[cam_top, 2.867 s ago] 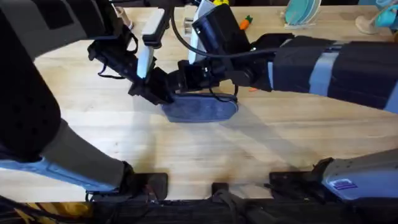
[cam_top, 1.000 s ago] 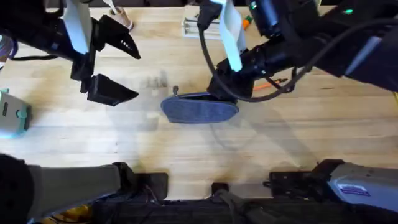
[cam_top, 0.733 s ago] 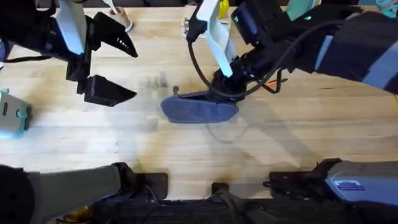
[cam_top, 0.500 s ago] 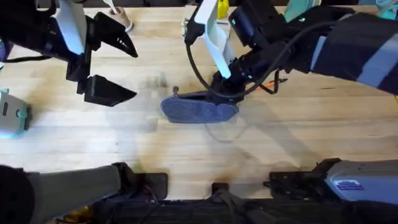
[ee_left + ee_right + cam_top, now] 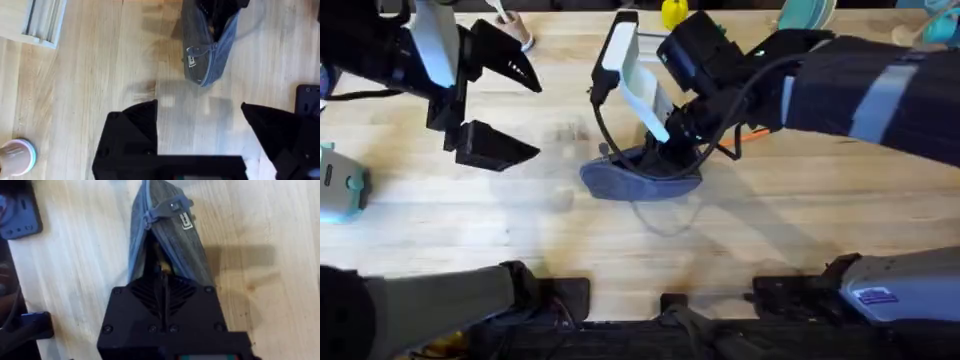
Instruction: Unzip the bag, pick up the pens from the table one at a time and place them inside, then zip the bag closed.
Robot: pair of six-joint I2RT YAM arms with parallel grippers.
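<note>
The grey-blue bag (image 5: 620, 183) lies in the middle of the table (image 5: 770, 230), its zipper open into a dark slit. My right gripper (image 5: 655, 158) is down at the bag with its fingers close together. In the right wrist view my right gripper (image 5: 160, 272) is shut, tips inside the bag's (image 5: 175, 235) open mouth, and what lies between them is hidden. The metal pull (image 5: 175, 206) sits at the bag's far end. An orange pen (image 5: 745, 133) lies on the wood behind the right arm. My left gripper (image 5: 505, 105) hangs open and empty to the left of the bag (image 5: 210, 45).
A teal box (image 5: 340, 185) sits at the left edge. Along the back stand a pink-and-white cup (image 5: 515, 32), a yellow item (image 5: 673, 12) and a teal rack (image 5: 805, 20). A pale wooden tray (image 5: 40, 20) lies behind the right gripper.
The left gripper let go of the bag, drew back left and opened. Over the last second the right gripper slid left along the bag and dipped into its open mouth.
</note>
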